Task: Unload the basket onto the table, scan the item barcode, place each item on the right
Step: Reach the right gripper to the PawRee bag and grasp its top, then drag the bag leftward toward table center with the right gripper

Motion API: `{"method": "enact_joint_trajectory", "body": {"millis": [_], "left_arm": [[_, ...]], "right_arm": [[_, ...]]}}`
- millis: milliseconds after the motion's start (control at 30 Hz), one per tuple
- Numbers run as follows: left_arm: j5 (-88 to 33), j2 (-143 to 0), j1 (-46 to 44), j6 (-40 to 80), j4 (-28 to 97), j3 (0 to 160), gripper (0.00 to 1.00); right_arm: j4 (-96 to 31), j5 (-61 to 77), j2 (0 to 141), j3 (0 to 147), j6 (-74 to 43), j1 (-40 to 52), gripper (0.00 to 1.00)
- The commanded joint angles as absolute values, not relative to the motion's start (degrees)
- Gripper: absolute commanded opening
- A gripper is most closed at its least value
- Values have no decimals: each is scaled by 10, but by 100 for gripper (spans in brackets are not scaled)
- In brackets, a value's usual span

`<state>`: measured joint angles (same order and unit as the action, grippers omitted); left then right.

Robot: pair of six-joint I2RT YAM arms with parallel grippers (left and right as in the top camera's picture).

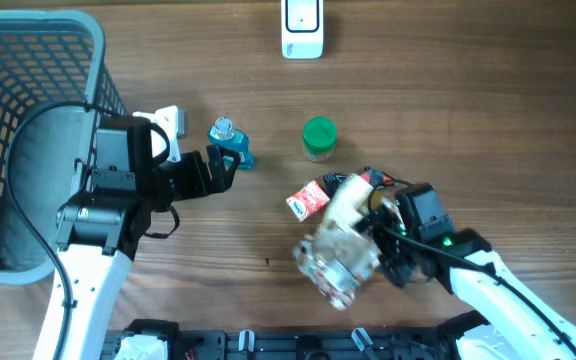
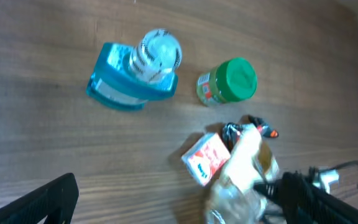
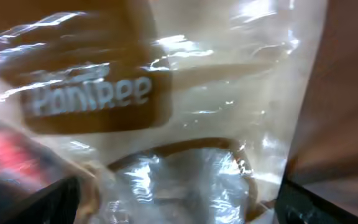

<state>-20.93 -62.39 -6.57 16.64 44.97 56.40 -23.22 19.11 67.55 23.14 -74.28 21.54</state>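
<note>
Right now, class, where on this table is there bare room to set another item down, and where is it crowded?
Free: bare wood right of the scanner and green-lidded jar; also between the basket and scanner. Crowded: the blue bottle, jar, red box and clear bag cluster.

A mock shop checkout set up on a robotics test bench: on a brown wood-grain table [image 1: 488,90], a grey-blue plastic mesh shopping basket [image 1: 68,20] stands at one end and a white plastic scanner unit [image 1: 302,30] at the far edge. Between them lie groceries: a green-lidded glass jar [image 1: 319,138], a blue plastic bottle [image 1: 230,140], a small red-and-white carton [image 1: 308,200] and a clear plastic bag of baked goods [image 1: 340,255]. A black-and-white left robot arm [image 1: 108,200] and its twin, the right robot arm [image 1: 498,285], flank the goods.
</note>
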Motion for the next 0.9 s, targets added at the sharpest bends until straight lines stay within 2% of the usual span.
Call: {"method": "enact_joint_trajectory", "body": {"millis": [0, 67, 133, 367, 733, 800, 867], "left_arm": [[-214, -620, -63, 154, 462, 566, 100], [-214, -620, -63, 154, 461, 566, 100], [-214, -620, -63, 154, 462, 566, 100], [-214, -620, -63, 154, 463, 566, 100], [-214, -620, -63, 154, 466, 566, 100], [-214, -620, -63, 154, 466, 566, 100], [-214, -620, -63, 154, 466, 566, 100]], "right_arm": [[-150, 189, 703, 147, -706, 221, 100], [-105, 200, 703, 135, -679, 221, 100], [-105, 200, 703, 135, -676, 221, 97], [-106, 199, 703, 135, -663, 221, 98], [32, 239, 703, 135, -497, 221, 92], [49, 255, 703, 135, -468, 221, 84], [58, 258, 703, 135, -457, 221, 70]]}}
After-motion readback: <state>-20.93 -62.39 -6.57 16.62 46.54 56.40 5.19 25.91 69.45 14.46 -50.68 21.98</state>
